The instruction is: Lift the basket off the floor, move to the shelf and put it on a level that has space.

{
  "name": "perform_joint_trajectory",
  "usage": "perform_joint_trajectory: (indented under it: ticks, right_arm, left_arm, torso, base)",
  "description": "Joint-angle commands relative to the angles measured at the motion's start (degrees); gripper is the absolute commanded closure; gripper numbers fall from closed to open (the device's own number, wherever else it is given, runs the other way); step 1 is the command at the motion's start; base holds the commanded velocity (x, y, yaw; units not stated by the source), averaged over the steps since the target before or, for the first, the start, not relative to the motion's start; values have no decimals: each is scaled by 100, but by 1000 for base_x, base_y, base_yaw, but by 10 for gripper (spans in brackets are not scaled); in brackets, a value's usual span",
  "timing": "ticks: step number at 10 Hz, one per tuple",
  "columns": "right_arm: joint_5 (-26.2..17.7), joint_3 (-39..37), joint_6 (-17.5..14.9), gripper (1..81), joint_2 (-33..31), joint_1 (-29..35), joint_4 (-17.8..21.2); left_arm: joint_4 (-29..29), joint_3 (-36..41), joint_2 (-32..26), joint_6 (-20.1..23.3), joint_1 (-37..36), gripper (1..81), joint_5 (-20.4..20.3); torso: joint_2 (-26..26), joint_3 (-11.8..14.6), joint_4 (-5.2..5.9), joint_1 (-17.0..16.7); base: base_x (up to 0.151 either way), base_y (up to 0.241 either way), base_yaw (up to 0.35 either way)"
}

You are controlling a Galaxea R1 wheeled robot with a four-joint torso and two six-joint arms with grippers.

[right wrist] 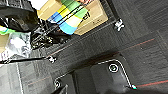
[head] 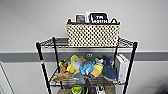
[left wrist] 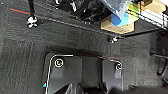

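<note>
Here the basket [head: 93, 35] sits on the shelf's [head: 131, 60] top level [head: 56, 42]; tool states unclear.

Dark grey carpet floor [right wrist: 140, 30] w/ thin red lines on it. A brown cardboard box [right wrist: 92, 15] sits low on the shelf [right wrist: 82, 33], w/ a bright blue, green & yellow thing [right wrist: 71, 17] over it. Black stuff [right wrist: 17, 17] & a clear plastic bag [right wrist: 15, 47] lie nearby. Two small shelf wheels [right wrist: 119, 24] touch the floor.
</note>
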Motion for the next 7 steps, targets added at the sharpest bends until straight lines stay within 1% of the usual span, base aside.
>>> perform_joint_trajectory:
  ticks: [1, 3, 5, 7]
  right_arm:
    - [330, -15, -383, 10, 156, -34, 82]
    - [709, -162, -567, 10, 375, -464, 82]
    - [877, -463, -700, 10, 640, -772, 82]
    - [1123, -850, -919, 10, 1018, -1080, 82]
  left_arm:
    - [485, -407, 323, 25, 31, 10, -184]
    - [625, -908, 682, 25, 224, 10, -201]
    - [854, -1473, 1107, 25, 443, 10, -351]
    - [1013, -2027, 1528, 33, 654, 10, -430]
  torso:
    - [0, 0, 0, 0]
    - [-2, 2, 0, 0]
    - [-2, 7, 0, -2]
    - [-5, 9, 0, -4]
  base:
    - [0, 0, 0]
    - [0, 0, 0]
    - [0, 0, 0]
    - [0, 0, 0]
